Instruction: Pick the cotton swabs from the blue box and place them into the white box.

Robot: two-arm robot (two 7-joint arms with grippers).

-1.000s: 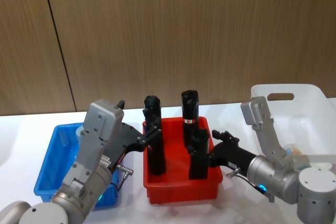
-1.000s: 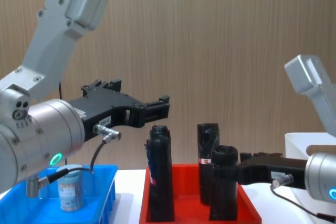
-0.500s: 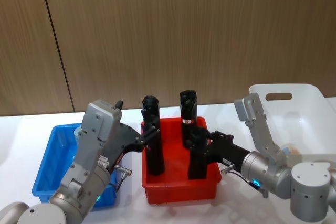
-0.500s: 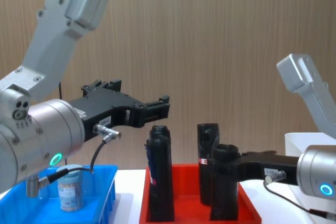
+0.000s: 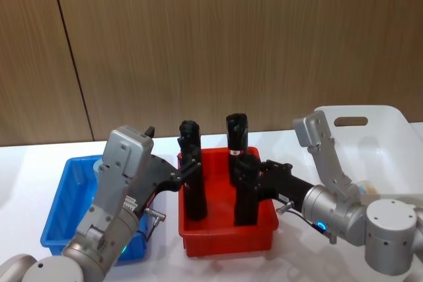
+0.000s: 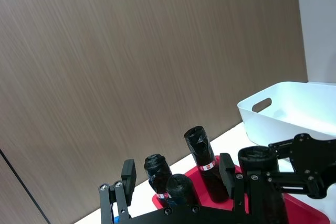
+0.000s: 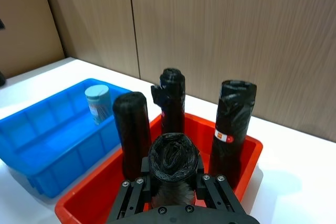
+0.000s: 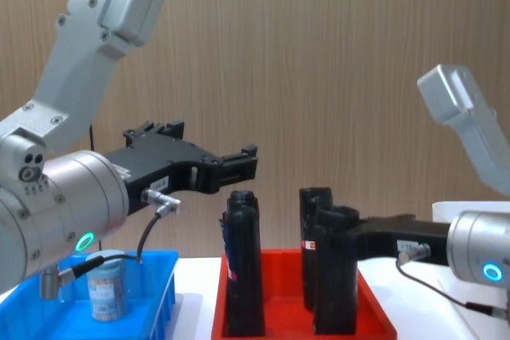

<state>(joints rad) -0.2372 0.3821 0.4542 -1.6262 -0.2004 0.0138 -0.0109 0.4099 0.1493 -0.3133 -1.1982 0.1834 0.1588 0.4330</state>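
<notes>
Right claw (image 7: pixel 173 182): clamped around the near right black cylinder (image 5: pixel 243 193), which stands upright in the red tray (image 5: pixel 228 241).
Left claw (image 8: pixel 239 162): fingers apart, holding nothing, hovering above the left side of the red tray, over the left black cylinders (image 8: pixel 241 264).
Cotton swabs (image 8: pixel 106 286): one tub with a pale lid, upright at the far end of the blue box (image 5: pixel 59 219).
Blue box: on the white surface (image 5: pixel 26 163), left of the red tray.
White box (image 5: pixel 370 140): far right, well apart from the blue box.
Red tray: four upright black cylinders inside.
</notes>
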